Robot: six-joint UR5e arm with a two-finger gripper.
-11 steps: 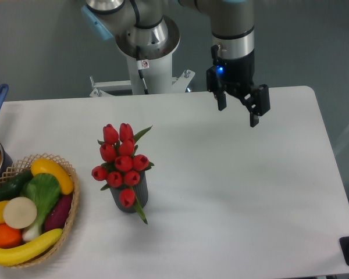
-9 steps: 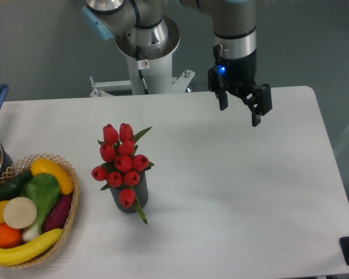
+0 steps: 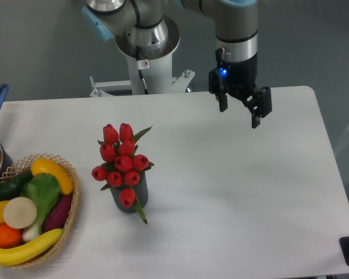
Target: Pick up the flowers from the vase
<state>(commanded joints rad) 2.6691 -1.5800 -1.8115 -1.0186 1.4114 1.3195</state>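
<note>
Nearest, at the white desk's (image 3: 232,197) left edge, sits a round wicker basket of plastic fruit and vegetables (image 3: 29,212). Just beyond it stands the small dark grey ribbed vase (image 3: 130,196), holding the bunch of red artificial tulip buds with green stems (image 3: 121,160), upright. They look light, their stems bendy and slippery; best pinched low on the gathered stems, above the rim. Farthest, well apart, hangs the black two-finger gripper (image 3: 239,114), its jaws spread and empty.

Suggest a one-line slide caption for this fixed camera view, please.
Open gripper hovers over the table's far side, away from red flowers in their vase.
</note>
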